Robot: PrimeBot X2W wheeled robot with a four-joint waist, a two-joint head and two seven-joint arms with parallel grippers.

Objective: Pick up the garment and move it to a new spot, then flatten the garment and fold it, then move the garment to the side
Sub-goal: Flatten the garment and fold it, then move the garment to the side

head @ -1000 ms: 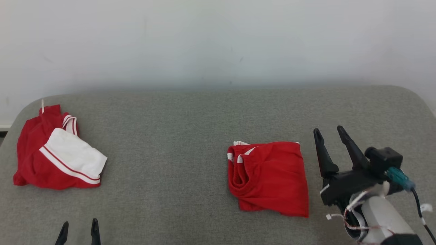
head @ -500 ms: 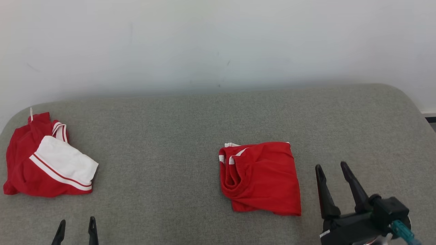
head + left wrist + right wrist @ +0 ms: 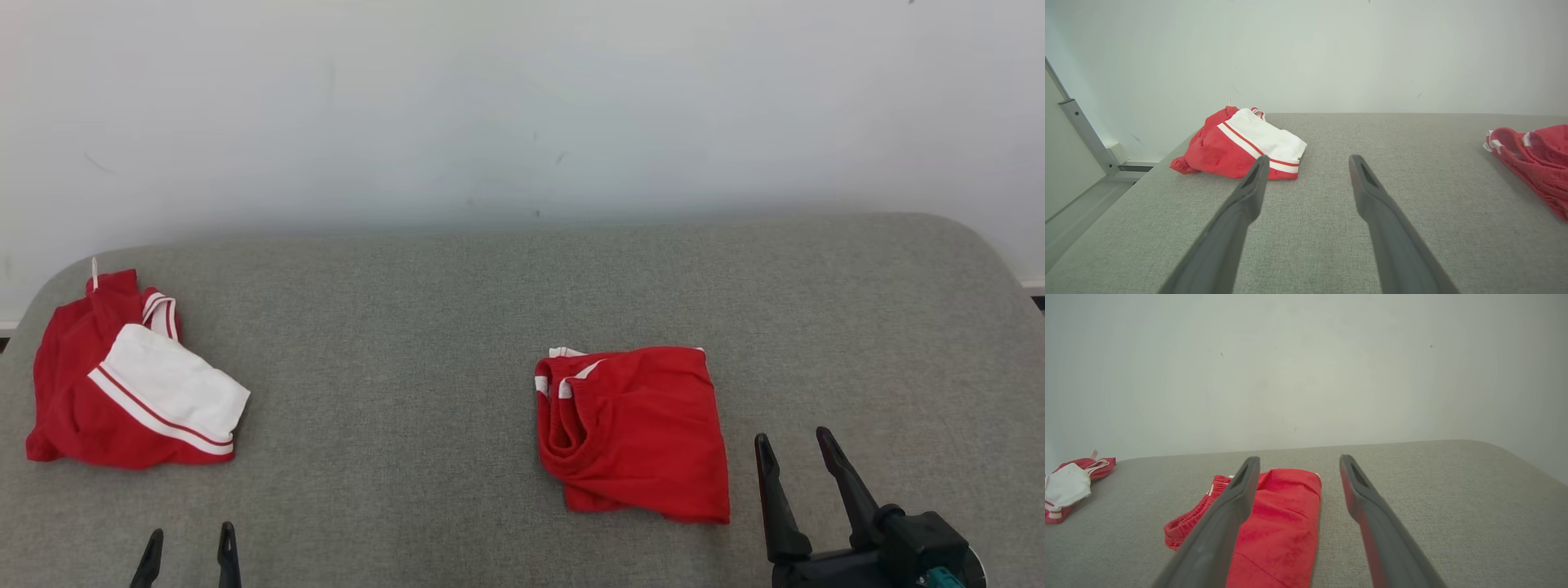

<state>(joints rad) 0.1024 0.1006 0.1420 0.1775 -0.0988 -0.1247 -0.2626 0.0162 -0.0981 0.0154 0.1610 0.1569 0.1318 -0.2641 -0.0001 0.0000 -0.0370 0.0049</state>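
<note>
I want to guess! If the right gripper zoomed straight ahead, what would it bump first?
Probably the white wall, after passing over the grey surface just right of the folded red garment. Depth is unclear, so the right gripper might graze it.

The bench [image 3: 424, 327] is covered in coarse, matt grey woven cloth. The garment [image 3: 637, 433] right of its middle is soft, matt red knit, ribbed along one edge; the second garment [image 3: 131, 392] at its left end is smooth red-and-white cloth.

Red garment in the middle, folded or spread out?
Folded: the red garment lies as a compact rectangle, layers showing along its edge.
</note>
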